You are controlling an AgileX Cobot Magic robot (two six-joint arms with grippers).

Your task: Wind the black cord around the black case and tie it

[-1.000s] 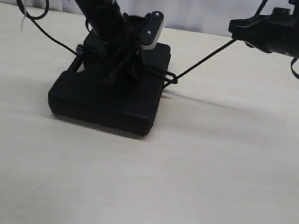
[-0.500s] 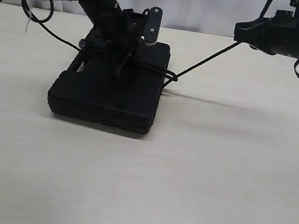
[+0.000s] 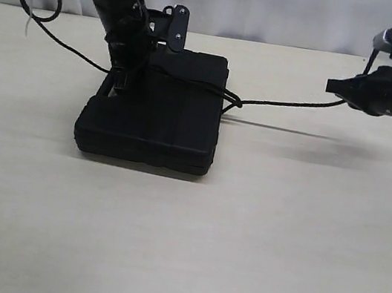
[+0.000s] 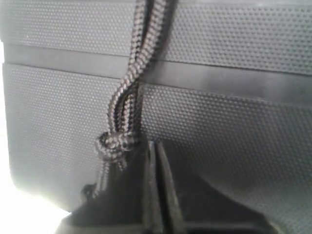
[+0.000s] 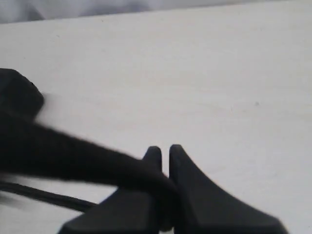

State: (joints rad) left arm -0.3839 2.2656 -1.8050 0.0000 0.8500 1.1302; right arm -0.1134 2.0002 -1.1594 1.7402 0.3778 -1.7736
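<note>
The black case point(image 3: 151, 120) lies flat on the tabletop point(image 3: 177, 256), a bit left of the middle. It has slid a little to the right since a second ago. The black cord point(image 3: 286, 102) goes over the top of the case near its far end. There is a tangle of loops point(image 3: 230, 101) at the right edge of the case. From there the cord runs out to the right pincer point(image 3: 333, 85). A moment ago this part of the cord went steeply up; now it lies low and almost level. That looks like the cord end being lowered to let it go, so the tying is done. The right pincer is closed on the cord, and its arm reaches in low from the right with its tip pointing left at the case. The left pincer point(image 4: 155, 148) was open over the case before, and now it is closed. It points down at the far left side of the case. A small knot point(image 4: 112, 145) sits just beside its tips, but I cannot tell if it nips the cord.
</note>
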